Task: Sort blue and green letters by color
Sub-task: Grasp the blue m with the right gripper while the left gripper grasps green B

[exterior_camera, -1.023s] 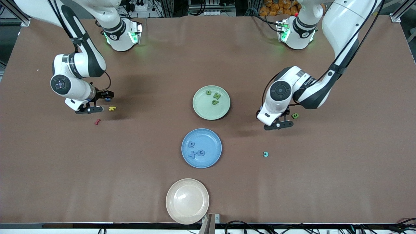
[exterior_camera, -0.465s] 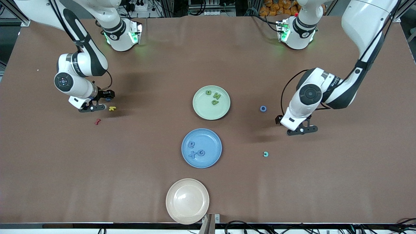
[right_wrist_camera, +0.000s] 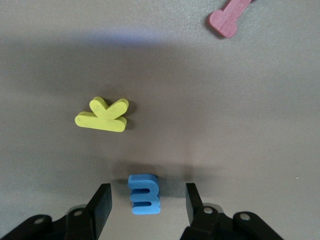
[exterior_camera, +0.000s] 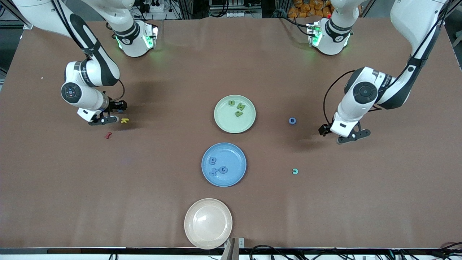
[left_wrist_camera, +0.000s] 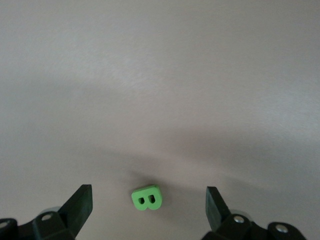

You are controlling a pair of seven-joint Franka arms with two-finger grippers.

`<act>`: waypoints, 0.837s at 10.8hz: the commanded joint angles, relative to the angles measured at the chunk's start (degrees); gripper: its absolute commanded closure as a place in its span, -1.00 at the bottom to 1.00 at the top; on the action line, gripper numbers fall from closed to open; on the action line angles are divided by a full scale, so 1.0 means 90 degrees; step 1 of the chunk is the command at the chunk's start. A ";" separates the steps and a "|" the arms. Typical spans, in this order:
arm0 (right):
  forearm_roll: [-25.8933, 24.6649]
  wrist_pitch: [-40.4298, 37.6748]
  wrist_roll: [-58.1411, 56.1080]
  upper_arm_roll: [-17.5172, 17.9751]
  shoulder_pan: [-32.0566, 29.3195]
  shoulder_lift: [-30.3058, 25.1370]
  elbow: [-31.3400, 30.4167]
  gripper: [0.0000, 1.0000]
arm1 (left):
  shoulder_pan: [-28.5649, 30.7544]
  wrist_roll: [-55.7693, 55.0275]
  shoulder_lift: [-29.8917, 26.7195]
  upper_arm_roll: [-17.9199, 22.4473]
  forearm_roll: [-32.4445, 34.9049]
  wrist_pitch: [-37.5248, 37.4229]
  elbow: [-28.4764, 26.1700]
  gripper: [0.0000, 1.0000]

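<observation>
A light green plate (exterior_camera: 249, 124) holds three green letters (exterior_camera: 238, 109). A blue plate (exterior_camera: 234, 178) holds three blue letters (exterior_camera: 216, 167). A blue O (exterior_camera: 292, 120) lies on the table between the green plate and my left gripper (exterior_camera: 339, 133). That gripper is open and well above a green B (left_wrist_camera: 147, 197), which lies below its fingers (left_wrist_camera: 80, 202) untouched. My right gripper (exterior_camera: 110, 113) is open and low around a blue letter (right_wrist_camera: 144, 194) on the table. The gripper (right_wrist_camera: 147, 196) has a gap on each side of the letter.
A yellow K (exterior_camera: 124, 120) lies beside the right gripper and also shows in the right wrist view (right_wrist_camera: 102, 116). A red squiggly piece (exterior_camera: 107, 135) lies nearer the front camera. A teal C (exterior_camera: 295, 171) lies toward the left arm's end. A beige plate (exterior_camera: 191, 213) sits at the front edge.
My left arm has swung toward its own end of the table, uncovering the blue O, and now covers the green B. My right gripper has shifted slightly over the blue letter.
</observation>
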 commanded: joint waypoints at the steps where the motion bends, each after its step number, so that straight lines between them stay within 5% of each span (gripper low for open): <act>1: -0.0055 0.0217 -0.0111 0.0045 -0.0120 0.0011 -0.0154 -0.23 | 0.0212 -0.1004 -0.0367 -0.0061 0.0172 0.0884 -0.0816 -1.00; 3: -0.0055 0.0276 -0.0111 0.0045 -0.0120 0.0070 -0.0174 0.03 | 0.0212 -0.1463 -0.0212 -0.0041 0.0366 0.0896 -0.0866 -1.00; 5: -0.0055 0.0296 -0.0121 0.0045 -0.0120 0.0070 -0.0174 0.79 | 0.0396 -0.1631 0.0100 -0.0022 0.0562 0.0896 -0.0857 -1.00; 6: -0.0055 0.0296 -0.0121 0.0045 -0.0120 0.0060 -0.0164 1.00 | 0.0426 -0.1728 0.0189 -0.0022 0.0669 0.0916 -0.0837 -1.00; 9: -0.0055 0.0208 -0.0111 0.0055 -0.0120 -0.0057 -0.0096 1.00 | 0.0436 -0.2225 0.0559 0.0075 0.1205 0.1042 -0.0740 -1.00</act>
